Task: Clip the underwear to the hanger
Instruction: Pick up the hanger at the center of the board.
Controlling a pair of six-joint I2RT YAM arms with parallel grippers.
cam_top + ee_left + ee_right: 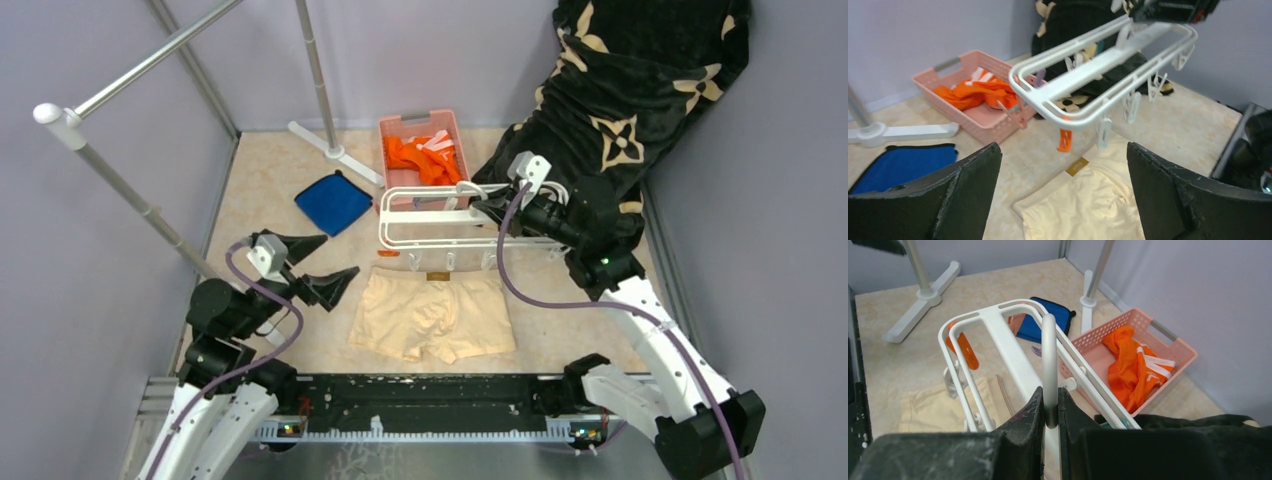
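Our right jaws clamp the hook [1049, 350] of the white plastic bar-frame hanger [1009, 355]; our left jaws stand wide apart, pale peach fabric underwear [1083, 205] lying flat just ahead.

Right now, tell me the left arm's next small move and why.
Probably move the open left claw to the left end of the hanger and take hold of it: the underwear lies flat, unclipped, below the hanger, which the right claw holds up by its hook.

Overhead view, two wrist close-ups, shared hanger [1098, 62]
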